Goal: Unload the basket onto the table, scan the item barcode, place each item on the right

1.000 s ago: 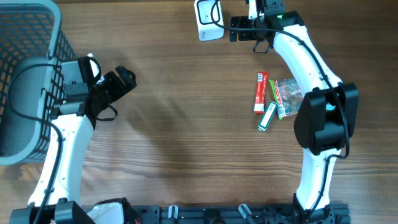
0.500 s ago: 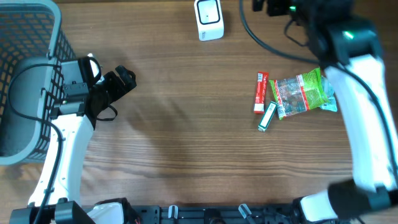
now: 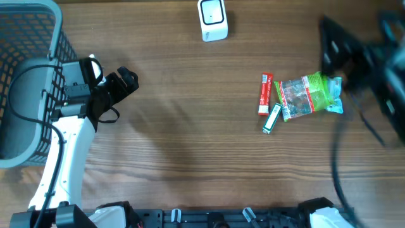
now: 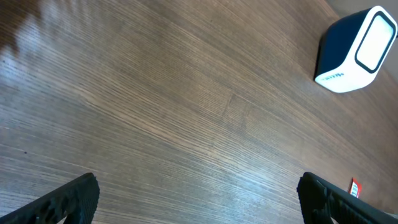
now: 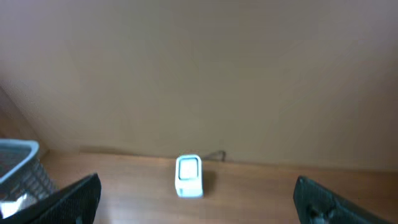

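The white barcode scanner (image 3: 212, 19) stands at the table's back edge; it also shows in the left wrist view (image 4: 357, 51) and the right wrist view (image 5: 189, 176). Four items lie together right of centre: a red stick pack (image 3: 265, 94), a small green-and-white stick (image 3: 272, 118), a green snack packet (image 3: 308, 96) and a light-blue packet. My left gripper (image 3: 126, 81) hovers open and empty over bare wood at the left (image 4: 199, 202). My right arm (image 3: 370, 63) is a blur at the right edge. Its gripper (image 5: 198, 202) is open, empty, raised and facing the scanner from afar.
A grey mesh basket (image 3: 25, 82) sits at the left edge, close behind my left arm; its corner shows in the right wrist view (image 5: 18, 165). A cable runs off behind the scanner. Bare wooden tabletop (image 3: 190, 126) spans the middle.
My right arm has swung away from the scanner at the back to the right edge, uncovering the green packet. The left arm and the items have not moved.
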